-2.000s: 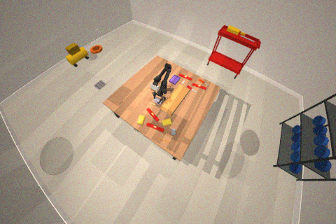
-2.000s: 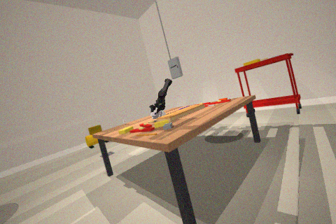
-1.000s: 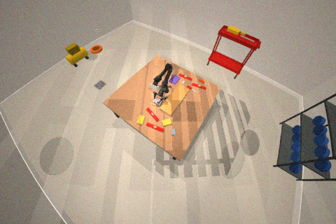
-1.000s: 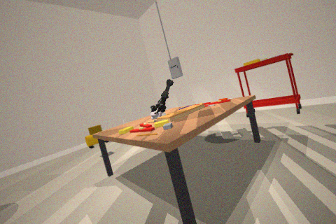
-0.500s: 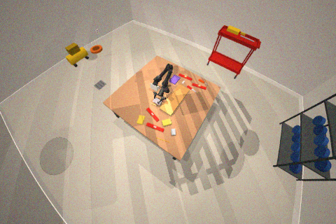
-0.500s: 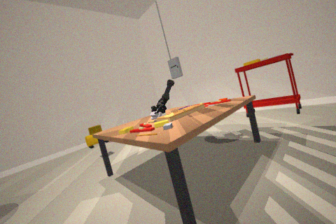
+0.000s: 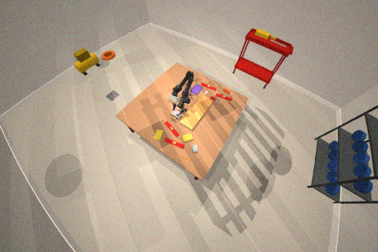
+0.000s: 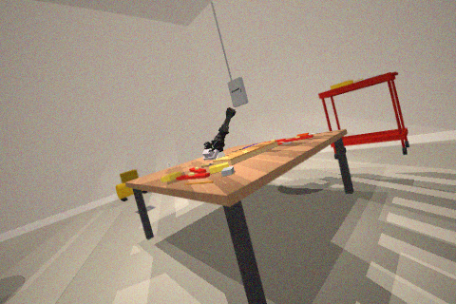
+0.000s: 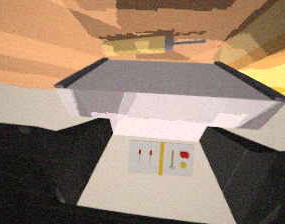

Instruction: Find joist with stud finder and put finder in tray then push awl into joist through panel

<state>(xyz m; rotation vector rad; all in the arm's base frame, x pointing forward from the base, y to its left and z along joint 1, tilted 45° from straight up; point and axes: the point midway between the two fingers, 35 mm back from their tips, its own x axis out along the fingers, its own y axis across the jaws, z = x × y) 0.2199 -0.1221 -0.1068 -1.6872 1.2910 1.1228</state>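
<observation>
My gripper (image 7: pixel 179 110) (image 8: pixel 211 148) (image 9: pixel 155 120) is shut on the stud finder (image 7: pixel 176 114) (image 8: pixel 210 155) (image 9: pixel 163 80), a grey and white block spanning the fingers. In the top view it appears just left of the yellowish floor panel (image 7: pixel 198 113) (image 8: pixel 252 152), near its front end; its exact height is unclear. In the wrist view, a yellow handle with a grey collar and thin shaft, seemingly the awl (image 9: pixel 138 46), lies on the table beyond the block. A flat purple piece (image 7: pixel 196 89) lies behind the panel; whether it is the tray is unclear.
Red bars (image 7: pixel 172 128) (image 7: pixel 174 143), yellow blocks (image 7: pixel 158 135) (image 7: pixel 187 138) and a small grey block (image 7: pixel 194 148) (image 8: pixel 228 171) lie toward the table's front. More red bars (image 7: pixel 209 86) (image 7: pixel 224 97) lie near the panel's far end.
</observation>
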